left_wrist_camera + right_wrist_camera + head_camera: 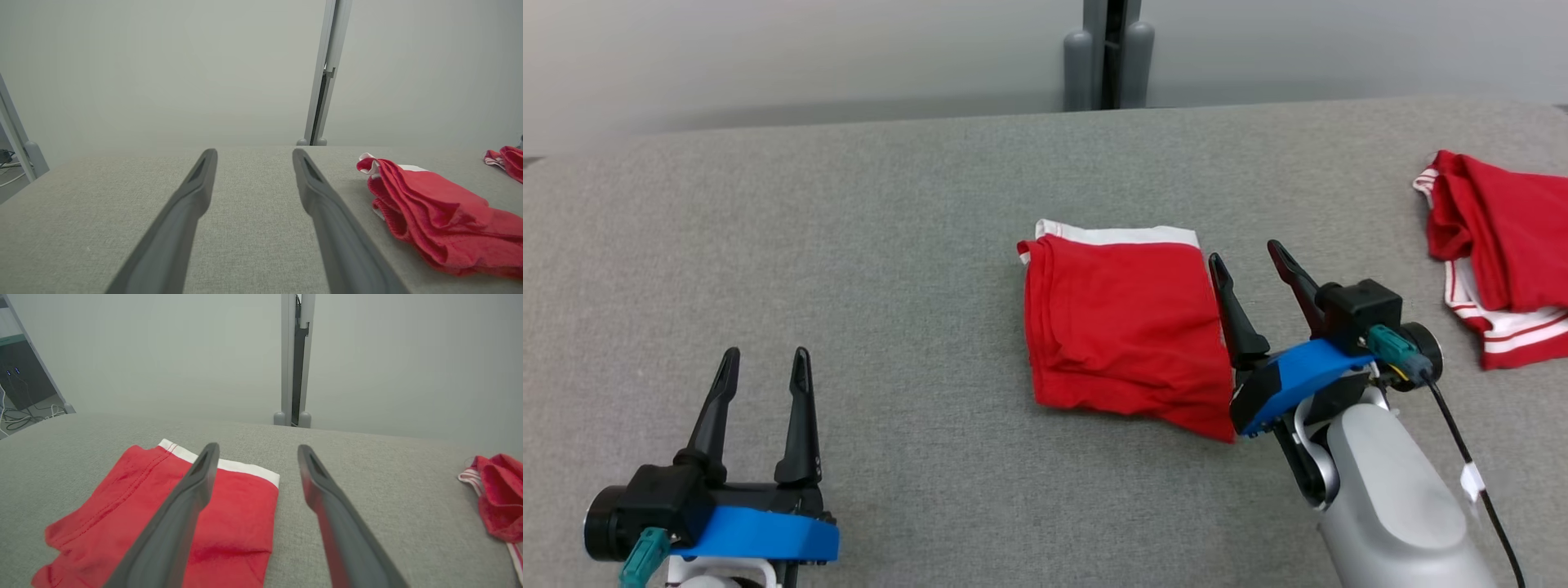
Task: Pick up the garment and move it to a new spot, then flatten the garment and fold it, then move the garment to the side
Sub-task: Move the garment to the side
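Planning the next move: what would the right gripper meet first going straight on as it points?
Likely the back wall or grey post, not the folded red garment, whose edge lies by the left finger of the right gripper; between the jaws, the garment's right part and bare table. Height unclear.

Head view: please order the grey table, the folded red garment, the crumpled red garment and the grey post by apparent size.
1. grey table
2. folded red garment
3. crumpled red garment, cut by the frame edge, so unsure
4. grey post, farthest away
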You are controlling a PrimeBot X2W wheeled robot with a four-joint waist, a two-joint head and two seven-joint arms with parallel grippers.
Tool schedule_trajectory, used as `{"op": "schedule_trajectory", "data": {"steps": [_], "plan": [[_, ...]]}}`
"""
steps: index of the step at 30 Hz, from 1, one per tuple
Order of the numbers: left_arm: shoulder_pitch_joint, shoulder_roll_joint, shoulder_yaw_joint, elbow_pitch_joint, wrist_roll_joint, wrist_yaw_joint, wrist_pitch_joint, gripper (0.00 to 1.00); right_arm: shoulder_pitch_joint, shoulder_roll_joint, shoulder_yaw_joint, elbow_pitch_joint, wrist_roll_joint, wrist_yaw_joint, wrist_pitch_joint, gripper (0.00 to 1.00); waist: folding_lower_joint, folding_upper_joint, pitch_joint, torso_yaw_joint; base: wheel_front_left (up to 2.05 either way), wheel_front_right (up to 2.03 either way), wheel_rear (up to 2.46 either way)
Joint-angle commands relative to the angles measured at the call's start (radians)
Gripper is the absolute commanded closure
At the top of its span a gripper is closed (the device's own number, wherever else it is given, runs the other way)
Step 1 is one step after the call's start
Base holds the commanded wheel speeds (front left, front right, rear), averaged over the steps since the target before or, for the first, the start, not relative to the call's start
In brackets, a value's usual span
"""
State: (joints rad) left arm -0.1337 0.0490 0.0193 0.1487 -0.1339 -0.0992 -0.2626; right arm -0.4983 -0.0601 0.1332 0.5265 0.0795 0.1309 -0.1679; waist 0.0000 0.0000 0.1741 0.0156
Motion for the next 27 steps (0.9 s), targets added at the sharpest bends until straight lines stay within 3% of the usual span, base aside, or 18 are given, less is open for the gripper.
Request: {"op": "schedule_trajectory", "data": {"steps": [1,10,19,20,21,22,27], "plan": [[-0.016,0.004,-0.005,0.001,-0.005,-0.003,-0.003,0.0,-0.032,0.002,0.0,0.034,-0.011,-0.001,0.0,0.0,0.0,0.0,0.023,0.021,0.0,0.0,0.0],[-0.051,0.004,-0.017,0.007,-0.023,0.003,-0.003,0.0,-0.11,-0.002,-0.03,0.297,-0.032,-0.001,0.03,0.0,0.0,0.0,0.078,0.061,0.0,0.0,0.0],[-0.069,0.004,-0.02,0.012,-0.024,0.005,-0.003,0.0,-0.128,0.011,0.036,0.461,0.026,-0.001,0.029,0.0,0.0,0.0,0.095,0.06,0.0,0.0,0.0],[-0.07,0.004,-0.022,0.013,-0.025,0.004,-0.003,0.0,-0.128,0.012,0.052,0.473,0.043,0.0,0.031,0.15,0.0,0.0,0.096,0.059,0.0,0.0,0.0],[-0.073,0.004,-0.025,0.013,-0.025,0.003,-0.003,0.0,-0.129,0.014,0.072,0.476,0.066,0.0,0.028,0.61,0.0,0.0,0.097,0.058,0.0,0.0,0.0],[-0.075,0.004,-0.028,0.013,-0.026,0.003,-0.003,0.0,-0.131,0.015,0.094,0.478,0.09,0.001,0.025,1.0,0.0,0.0,0.099,0.057,0.0,0.0,0.0],[-0.093,0.003,-0.036,0.008,-0.032,0.004,-0.003,0.0,-0.166,0.008,0.137,0.478,0.121,-0.001,-0.027,1.0,0.0,0.0,0.11,0.029,0.0,0.0,0.0]]}}
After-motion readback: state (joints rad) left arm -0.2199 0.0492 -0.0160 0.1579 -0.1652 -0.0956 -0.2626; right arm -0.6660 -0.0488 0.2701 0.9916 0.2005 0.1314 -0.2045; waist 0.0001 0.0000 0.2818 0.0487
